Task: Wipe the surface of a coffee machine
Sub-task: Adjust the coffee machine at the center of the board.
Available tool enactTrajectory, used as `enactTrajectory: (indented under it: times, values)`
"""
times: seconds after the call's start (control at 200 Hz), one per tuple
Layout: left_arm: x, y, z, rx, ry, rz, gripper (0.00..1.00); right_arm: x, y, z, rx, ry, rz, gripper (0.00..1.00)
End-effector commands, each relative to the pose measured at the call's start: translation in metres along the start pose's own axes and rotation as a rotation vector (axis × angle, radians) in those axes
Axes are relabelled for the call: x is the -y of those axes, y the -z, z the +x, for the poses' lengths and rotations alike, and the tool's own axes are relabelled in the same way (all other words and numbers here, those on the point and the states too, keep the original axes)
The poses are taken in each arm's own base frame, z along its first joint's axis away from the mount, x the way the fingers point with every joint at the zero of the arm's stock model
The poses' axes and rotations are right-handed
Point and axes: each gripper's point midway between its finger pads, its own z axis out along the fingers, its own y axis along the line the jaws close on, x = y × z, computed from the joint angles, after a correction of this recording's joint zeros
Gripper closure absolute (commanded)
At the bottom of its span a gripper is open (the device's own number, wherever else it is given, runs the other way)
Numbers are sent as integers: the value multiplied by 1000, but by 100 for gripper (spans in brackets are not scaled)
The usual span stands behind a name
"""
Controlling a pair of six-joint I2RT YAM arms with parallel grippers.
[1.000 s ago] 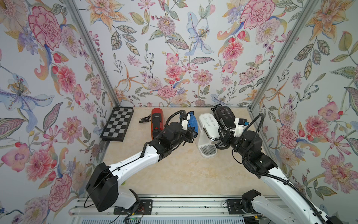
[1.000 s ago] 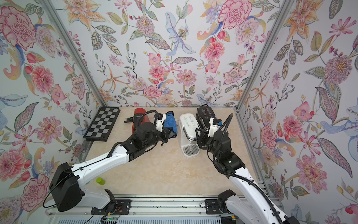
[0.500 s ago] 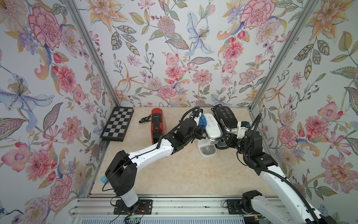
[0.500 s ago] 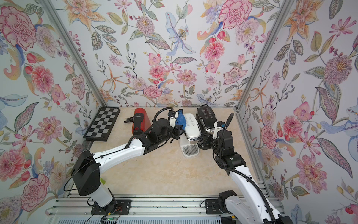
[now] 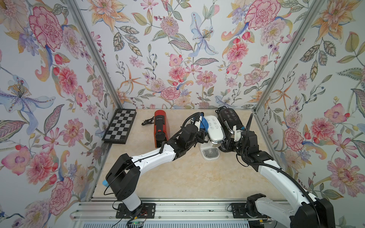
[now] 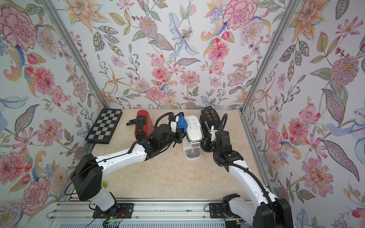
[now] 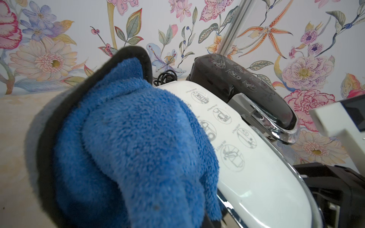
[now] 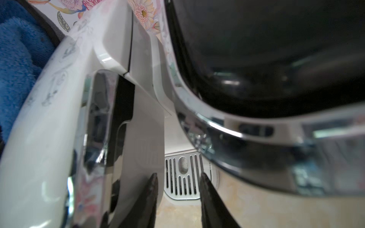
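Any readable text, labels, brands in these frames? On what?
No text reads clearly.
white coffee machine lid: numbered pictograms with captions, too blurred to read.
black coffee machine lid: similar pictograms, unreadable.
red coffee machine: tiny light lettering, too small to read.

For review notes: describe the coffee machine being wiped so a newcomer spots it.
At the back of the table stand three coffee machines in a row. It is the white machine in the middle, touched by the blue cloth, between a red machine and a black machine.
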Motion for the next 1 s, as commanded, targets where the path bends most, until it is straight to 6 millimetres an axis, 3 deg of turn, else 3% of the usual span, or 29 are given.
enactTrajectory:
  times: [0.0,0.155,0.385,0.445,0.5,0.665,0.811,0.996]
  values:
    - [-23,-1,43,-139,-17,-65,100,-46,-8,3,-20,75,-153,63]
    - [-30,7,30,-121,-32,-83,100,-57,-20,12,-45,81,-163,63]
    - [-66,20,6,-89,-58,-142,100,-45,-21,11,-42,57,-142,63]
    - [-64,19,-2,-80,-100,-117,100,-44,-20,12,-44,56,-144,63]
    - [-50,15,-7,-74,-166,-37,100,-43,-20,14,-47,51,-142,63]
    - [-53,-15,26,-167,-217,34,100,-43,-21,18,-56,40,-152,62]
    - [-40,-34,57,-226,-225,168,100,-40,-19,19,-51,34,-148,62]
    - [-61,-48,112,-368,-246,125,100,-38,-18,21,-51,27,-145,62]
